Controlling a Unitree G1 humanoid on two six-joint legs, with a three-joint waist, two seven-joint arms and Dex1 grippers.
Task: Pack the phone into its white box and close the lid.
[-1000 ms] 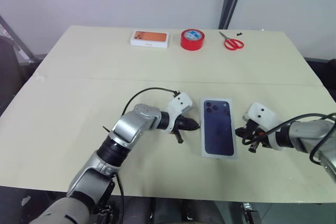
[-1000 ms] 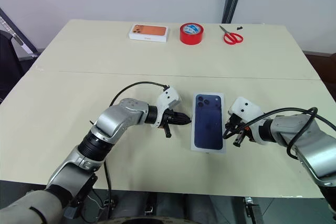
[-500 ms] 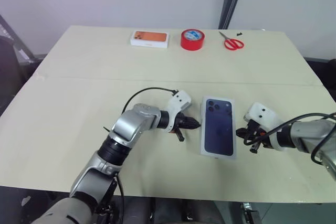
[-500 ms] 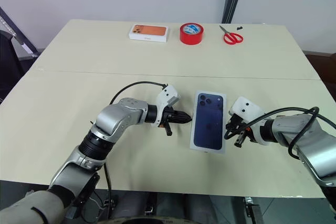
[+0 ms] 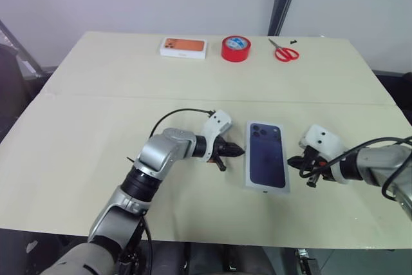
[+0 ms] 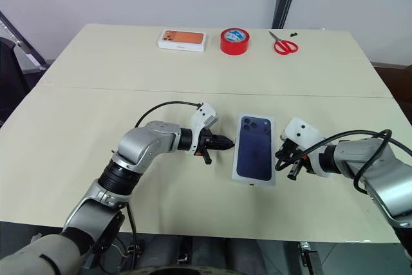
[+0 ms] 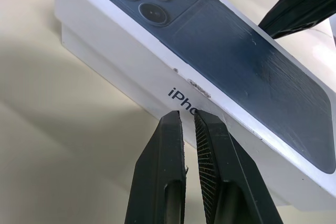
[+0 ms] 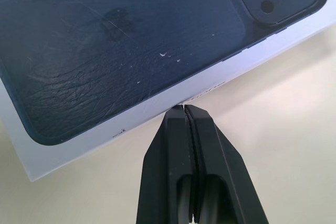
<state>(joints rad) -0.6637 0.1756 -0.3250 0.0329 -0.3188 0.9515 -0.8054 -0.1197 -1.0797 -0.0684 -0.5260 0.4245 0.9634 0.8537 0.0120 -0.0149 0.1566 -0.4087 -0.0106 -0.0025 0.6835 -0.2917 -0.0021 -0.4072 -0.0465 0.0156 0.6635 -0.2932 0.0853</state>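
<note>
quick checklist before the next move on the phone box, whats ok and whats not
1. Lid on the box, printed phone picture facing up: ok.
2. Lid pressed fully down all round: not ok; the left wrist view shows a strip of the base below the lid's edge.
3. Left gripper shut, tips at the box's long side by the lettering: ok.
4. Right gripper shut, tips at the opposite long side: ok.
5. Phone inside: cannot tell, the lid hides it.
6. Orange-topped box, red tape roll and scissors at the far edge of the table, well away from both arms: ok.
</note>
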